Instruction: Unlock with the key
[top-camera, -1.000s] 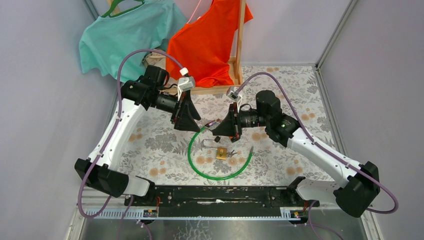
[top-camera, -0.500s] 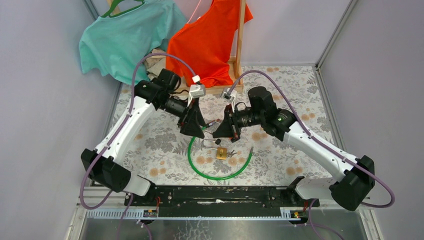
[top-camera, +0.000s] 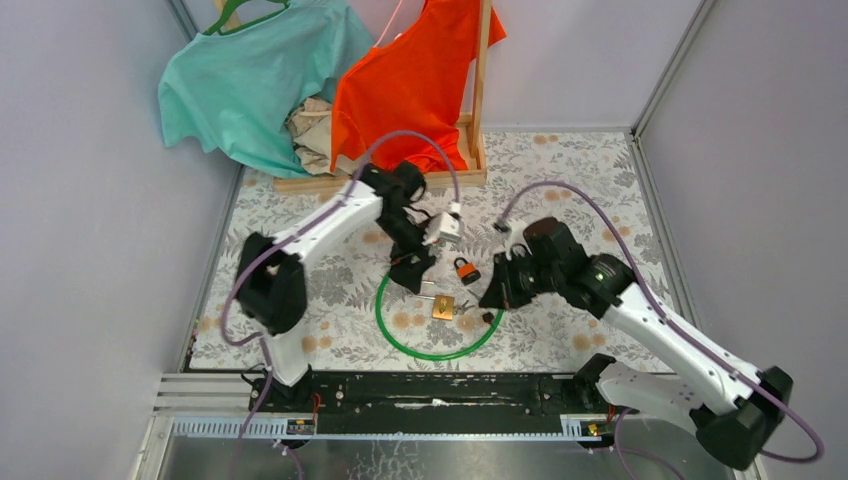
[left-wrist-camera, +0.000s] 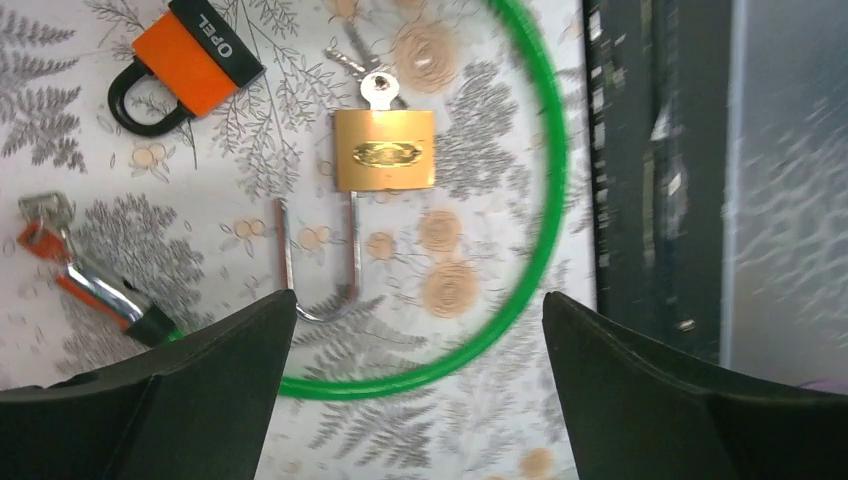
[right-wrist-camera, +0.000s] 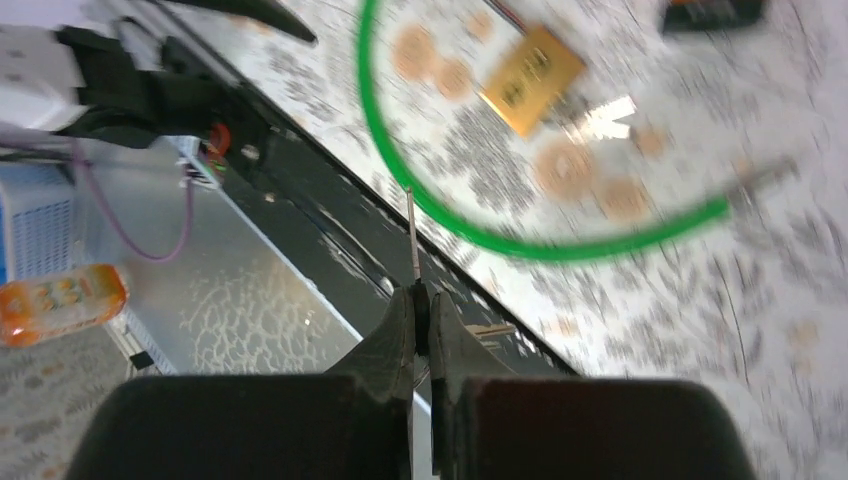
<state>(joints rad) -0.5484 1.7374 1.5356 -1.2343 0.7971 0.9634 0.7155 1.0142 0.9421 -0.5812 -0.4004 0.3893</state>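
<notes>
The left gripper (left-wrist-camera: 418, 300) hangs over the flowered cloth (left-wrist-camera: 200, 190) with its broad black fingers (left-wrist-camera: 200, 400) spread wide, holding nothing. Beneath it lies the flat brass padlock (left-wrist-camera: 384, 150). One leg of its thin steel U-shackle (left-wrist-camera: 320, 262) is out of the body, and a silvery key (left-wrist-camera: 378, 88) sits in its base. A glossy green cable loop (left-wrist-camera: 553, 160) curves around it. An orange padlock (left-wrist-camera: 190, 62) lies nearby, apart. The right gripper (right-wrist-camera: 420, 290) is pinched tight on a thin metal sliver (right-wrist-camera: 411, 235), seen edge-on.

Brass-gold padlock (left-wrist-camera: 384, 150), orange-black padlock (left-wrist-camera: 188, 62) and green cable (left-wrist-camera: 553, 170) sit on floral cloth (top-camera: 600, 170).
</notes>
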